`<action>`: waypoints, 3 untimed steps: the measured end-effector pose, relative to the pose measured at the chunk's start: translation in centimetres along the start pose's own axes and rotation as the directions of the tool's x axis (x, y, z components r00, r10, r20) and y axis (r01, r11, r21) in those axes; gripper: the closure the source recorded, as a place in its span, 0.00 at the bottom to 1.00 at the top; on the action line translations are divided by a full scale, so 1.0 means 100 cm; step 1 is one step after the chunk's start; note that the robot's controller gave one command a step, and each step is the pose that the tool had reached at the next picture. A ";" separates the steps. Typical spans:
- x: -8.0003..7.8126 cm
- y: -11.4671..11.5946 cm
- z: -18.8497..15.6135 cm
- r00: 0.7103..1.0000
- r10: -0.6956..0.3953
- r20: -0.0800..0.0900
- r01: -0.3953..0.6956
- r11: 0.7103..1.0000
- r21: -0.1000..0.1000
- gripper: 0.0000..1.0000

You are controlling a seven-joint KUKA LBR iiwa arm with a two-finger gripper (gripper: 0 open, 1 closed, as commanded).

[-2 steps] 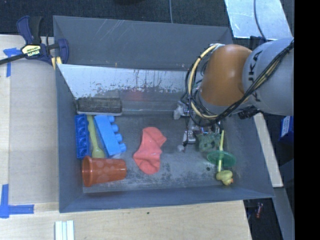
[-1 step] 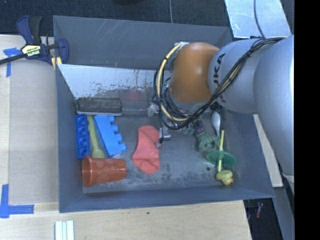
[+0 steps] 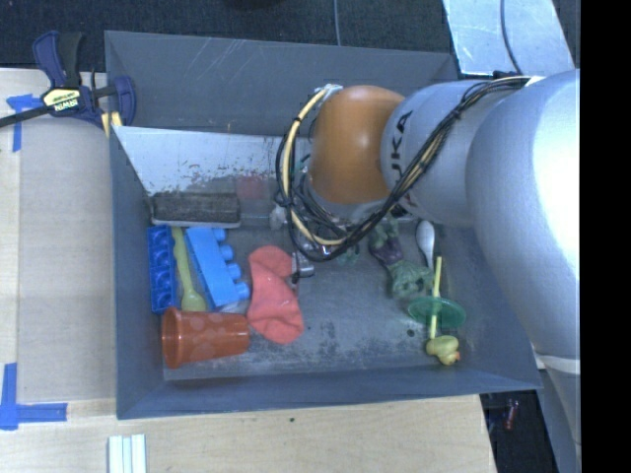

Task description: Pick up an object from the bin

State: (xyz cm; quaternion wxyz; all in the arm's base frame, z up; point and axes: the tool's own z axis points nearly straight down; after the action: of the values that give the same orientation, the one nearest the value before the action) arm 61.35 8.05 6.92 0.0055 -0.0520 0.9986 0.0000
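My gripper (image 3: 302, 263) hangs low in the middle of the bin, mostly hidden under the arm's wrist. Its tip is right at the upper right edge of a pink, soft-looking lump (image 3: 271, 299); whether they touch I cannot tell. To the left of the lump a blue studded brick (image 3: 217, 265) lies at a slant. An orange-brown cup (image 3: 203, 336) lies on its side near the front wall, below the brick.
Along the left wall lie a second blue brick (image 3: 160, 269) and a yellow-green piece (image 3: 186, 280). A dark grey block (image 3: 195, 209) rests at the back. Right of the gripper lie a purple thing (image 3: 386, 250), a white spoon (image 3: 426, 236), green toys (image 3: 410, 282) and a green disc on a yellow stick (image 3: 436, 312).
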 end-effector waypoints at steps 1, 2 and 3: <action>-0.009 -0.005 -0.002 0.965 -0.263 0.010 0.263 0.965 0.002 1.00; -0.010 -0.013 -0.003 0.948 -0.317 0.011 0.317 0.948 0.003 1.00; 0.007 -0.005 -0.070 0.963 -0.269 0.008 0.269 0.963 0.000 1.00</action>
State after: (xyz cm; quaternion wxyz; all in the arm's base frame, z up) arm 60.63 7.45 13.91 0.0096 -0.1871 0.9823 -0.0001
